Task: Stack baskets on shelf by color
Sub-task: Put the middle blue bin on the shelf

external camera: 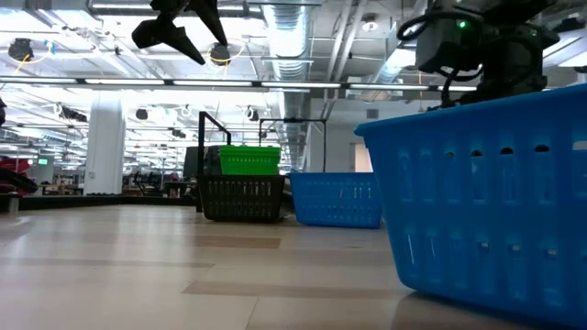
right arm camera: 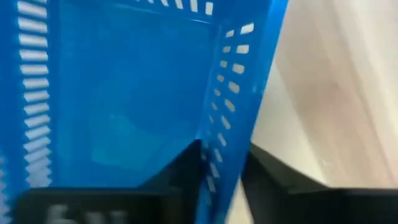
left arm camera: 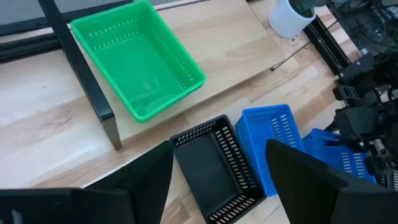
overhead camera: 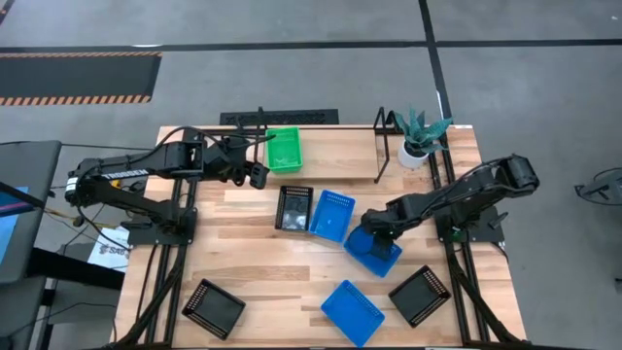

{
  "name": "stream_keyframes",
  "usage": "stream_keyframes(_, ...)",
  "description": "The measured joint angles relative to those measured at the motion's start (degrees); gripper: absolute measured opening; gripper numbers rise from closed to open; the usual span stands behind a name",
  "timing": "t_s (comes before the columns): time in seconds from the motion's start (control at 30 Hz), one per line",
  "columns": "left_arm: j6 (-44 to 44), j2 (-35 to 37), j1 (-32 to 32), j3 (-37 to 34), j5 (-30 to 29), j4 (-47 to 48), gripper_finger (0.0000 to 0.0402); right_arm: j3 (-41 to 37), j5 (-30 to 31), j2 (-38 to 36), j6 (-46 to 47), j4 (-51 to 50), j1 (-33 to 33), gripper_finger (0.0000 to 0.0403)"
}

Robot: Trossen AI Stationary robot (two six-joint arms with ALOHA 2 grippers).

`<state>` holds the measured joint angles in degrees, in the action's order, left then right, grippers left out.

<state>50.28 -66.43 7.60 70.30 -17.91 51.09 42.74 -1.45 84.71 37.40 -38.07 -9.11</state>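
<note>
Fingers of right gripper pinch blue basket wall.

The table is surfaced in light wooden planks and stands on a grey concrete floor crossed by dark seam lines, with a strip of orange-and-black hazard striping at the far left. The low view looks into a large industrial hall with an open ceiling of silver ducts, pipes and rows of bright lamps, and a white column at left. A dark monitor edge shows beside the table's left side.
</note>
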Motion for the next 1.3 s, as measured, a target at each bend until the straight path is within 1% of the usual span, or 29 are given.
stream_keyframes(0.1,0.00,0.00,0.00,0.02,-0.80,0.19,0.0244,0.04,-0.11,-0.09,1.20,-1.80,0.32,0.0048)
stream_keyframes(0.13,0.00,0.02,0.05,0.02,-0.94,0.14,0.0244,0.03,-0.16,-0.69,1.31,-2.12,0.32,0.0025)
stream_keyframes(0.17,0.01,0.01,0.25,0.02,-0.91,0.16,0.0244,0.05,-0.18,-1.54,1.26,-2.26,0.28,0.0015)
stream_keyframes(0.3,0.67,0.00,0.79,0.02,-0.11,0.26,0.0244,0.00,-0.07,-5.25,1.86,-3.86,0.28,0.0015)
stream_keyframes(0.4,1.18,0.00,1.11,0.02,0.12,0.20,0.0244,0.04,0.06,-9.70,3.55,-6.47,0.72,0.0006)
stream_keyframes(0.5,1.24,0.02,1.79,0.02,1.44,0.14,0.0244,0.02,0.01,-14.91,6.94,-8.55,1.26,0.0008)
stream_keyframes(0.7,1.51,0.21,2.80,0.02,2.67,0.06,0.0244,1.25,-0.23,-25.48,13.15,-9.06,2.57,0.0006)
stream_keyframes(0.77,1.53,0.35,2.80,0.02,2.66,-0.02,0.0244,2.86,0.54,-27.52,14.67,-7.73,4.03,0.0005)
stream_keyframes(0.83,1.67,0.39,2.80,0.02,2.66,0.00,0.0244,4.44,2.72,-28.49,17.01,-6.09,6.15,0.0003)
stream_keyframes(0.9,2.05,0.42,2.80,0.02,2.66,0.14,0.0244,6.15,4.13,-28.57,18.42,-3.50,8.74,0.0004)
stream_keyframes(1.0,2.97,0.44,2.80,0.02,2.64,0.36,0.0244,9.19,4.46,-26.88,18.06,0.78,13.76,0.0008)
stream_keyframes(1.2,3.15,0.44,3.06,0.02,2.62,0.48,0.0244,15.44,5.83,-16.93,11.81,10.09,23.51,0.0005)
stream_keyframes(1.3,3.43,0.45,3.06,0.02,2.41,0.53,0.0244,19.40,6.15,-11.20,10.28,12.08,27.42,0.0008)
